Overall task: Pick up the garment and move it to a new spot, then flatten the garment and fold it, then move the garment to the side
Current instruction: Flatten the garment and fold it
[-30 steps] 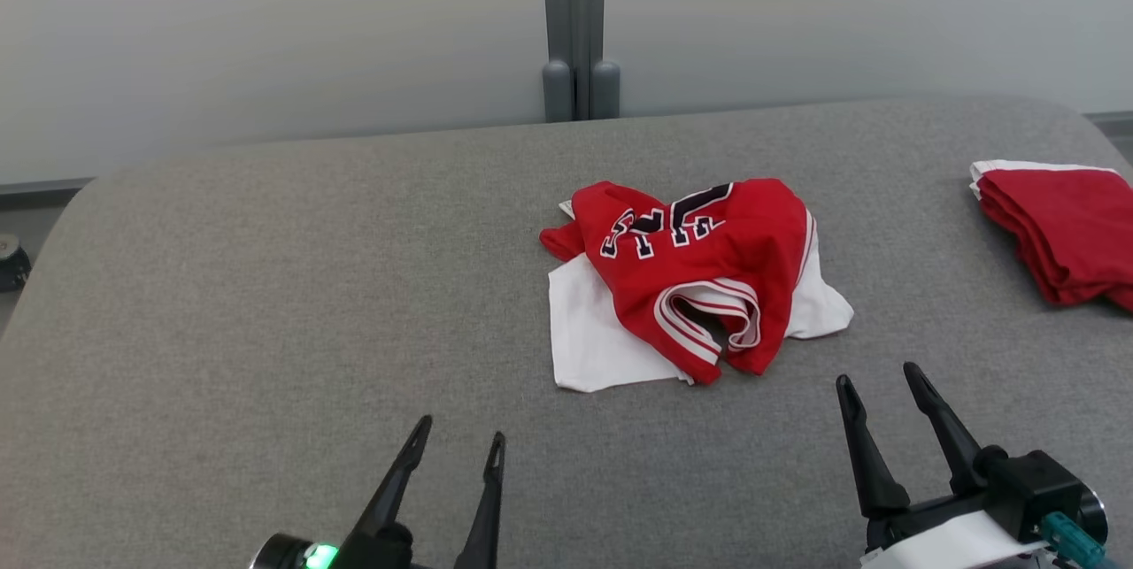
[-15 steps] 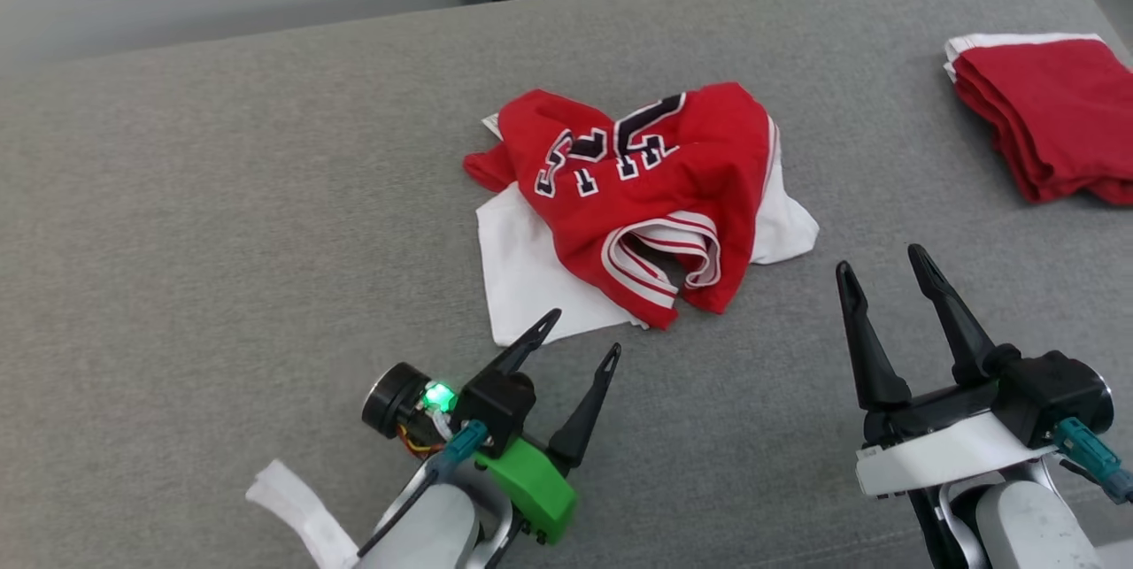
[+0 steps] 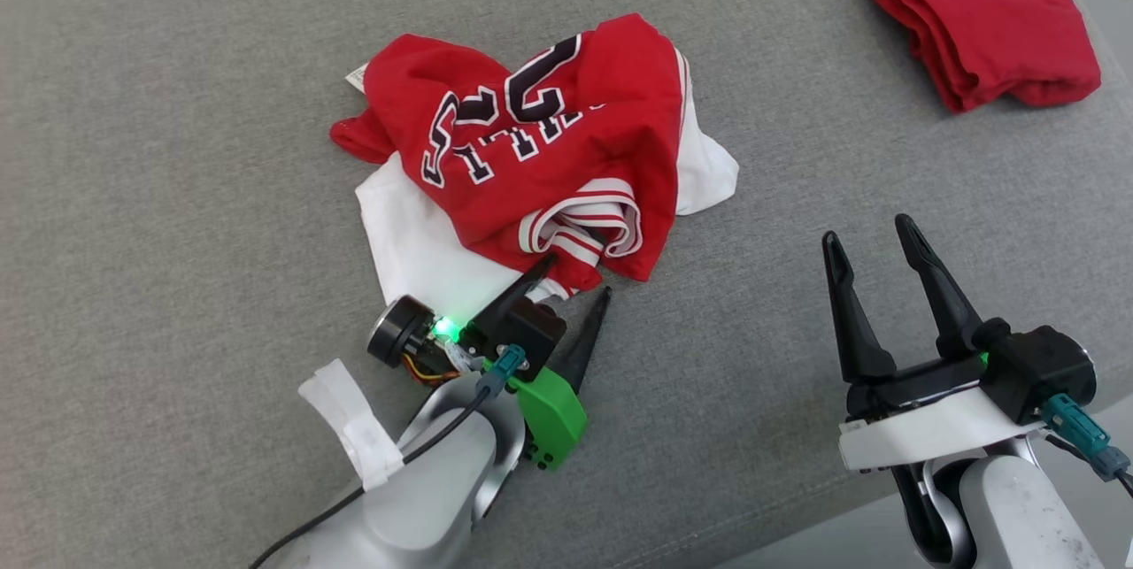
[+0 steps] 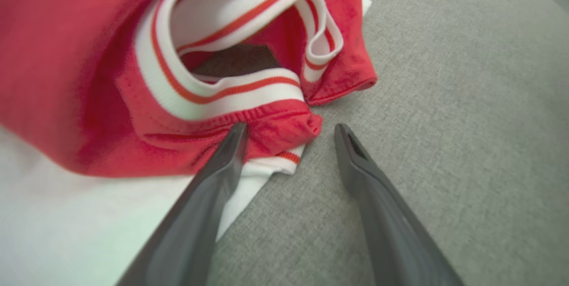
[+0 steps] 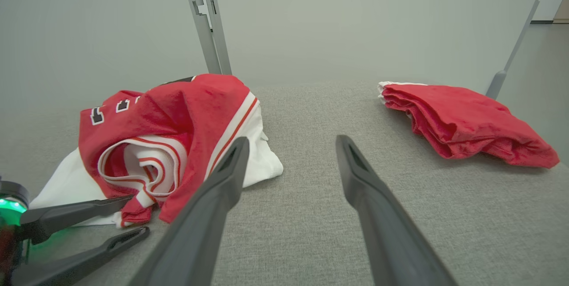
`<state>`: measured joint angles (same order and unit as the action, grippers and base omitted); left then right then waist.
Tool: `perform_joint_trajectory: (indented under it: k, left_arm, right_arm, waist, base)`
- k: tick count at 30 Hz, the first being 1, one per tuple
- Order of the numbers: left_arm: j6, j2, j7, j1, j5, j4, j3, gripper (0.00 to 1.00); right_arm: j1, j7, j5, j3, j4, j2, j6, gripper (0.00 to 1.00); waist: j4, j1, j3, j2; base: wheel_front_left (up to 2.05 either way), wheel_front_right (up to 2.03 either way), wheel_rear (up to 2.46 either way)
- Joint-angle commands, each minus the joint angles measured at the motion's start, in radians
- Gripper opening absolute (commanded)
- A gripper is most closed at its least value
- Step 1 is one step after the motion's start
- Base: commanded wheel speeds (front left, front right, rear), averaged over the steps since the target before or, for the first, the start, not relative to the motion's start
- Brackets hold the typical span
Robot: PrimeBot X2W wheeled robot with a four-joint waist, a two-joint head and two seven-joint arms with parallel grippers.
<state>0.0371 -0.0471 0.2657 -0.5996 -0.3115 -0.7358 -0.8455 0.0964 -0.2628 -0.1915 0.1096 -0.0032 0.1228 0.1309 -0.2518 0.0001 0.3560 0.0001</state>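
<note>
On the grey desk (image 3: 177, 153) the crumpled red-and-white garment (image 3: 531, 135) lies upper centre. Picking it up looks to be the step in hand. The left tool (image 3: 578, 274), spread open, sits at its lower hem, one finger over the cloth; closing there seems next. The right tool (image 3: 866, 228), lower right, gapes empty, apart.

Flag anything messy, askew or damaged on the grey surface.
The red jersey lies crumpled in a heap mid-surface, over white fabric, its striped trim bunched near the open left gripper. The folded red garment at the far right looks tidy. Nothing appears spilled or torn.
</note>
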Motion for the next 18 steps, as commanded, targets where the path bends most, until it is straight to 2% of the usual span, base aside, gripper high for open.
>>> perform_joint_trajectory:
  k: [1, 2, 5, 9, 11, 13, 18]
  left_arm:
    - [0.021, -0.007, -0.004, -0.029, -0.016, -0.029, -0.015, 0.14]
    - [0.032, -0.007, -0.004, -0.036, -0.029, -0.048, -0.027, 0.00]
    - [0.040, -0.007, -0.004, -0.047, -0.065, -0.072, -0.056, 0.00]
    - [0.013, -0.004, -0.003, -0.062, -0.108, -0.023, -0.081, 0.00]
    - [-0.010, -0.003, -0.002, -0.079, -0.134, 0.025, -0.090, 0.00]
    - [-0.059, -0.005, -0.002, -0.118, -0.189, 0.112, -0.106, 0.00]
    - [-0.106, -0.004, -0.062, -0.249, -0.313, 0.241, -0.097, 0.00]
  right_arm:
    - [0.017, -0.003, -0.003, 0.003, 0.003, -0.004, 0.000, 1.00]
    - [0.017, -0.003, -0.003, 0.003, 0.004, -0.005, 0.000, 1.00]
    - [0.008, -0.003, -0.003, -0.004, 0.005, -0.007, 0.000, 1.00]
    - [-0.013, -0.003, -0.006, -0.014, 0.009, -0.009, 0.000, 1.00]
    - [-0.019, -0.003, -0.009, -0.016, 0.012, -0.012, 0.000, 1.00]
    - [-0.035, -0.003, -0.010, -0.010, 0.018, -0.018, 0.000, 1.00]
    - [-0.053, -0.003, -0.010, 0.008, 0.026, -0.028, 0.000, 1.00]
  waist:
    - [-0.036, -0.0001, 0.029, -0.0001]
    - [-0.038, -0.0001, 0.025, -0.0001]
    - [-0.035, -0.0001, 0.009, -0.0001]
    - [-0.023, -0.0001, -0.029, -0.0001]
    - [-0.017, -0.0001, -0.055, -0.0001]
    - [-0.013, -0.0001, -0.102, -0.0001]
    - [-0.033, -0.0001, -0.172, -0.0001]
  base:
    - [0.00, 0.00, 0.00]
    - [0.00, 0.00, 0.00]
    - [0.00, 0.00, 0.00]
    - [0.00, 0.00, 0.00]
    - [0.00, 0.00, 0.00]
    - [0.00, 0.00, 0.00]
    - [0.00, 0.00, 0.00]
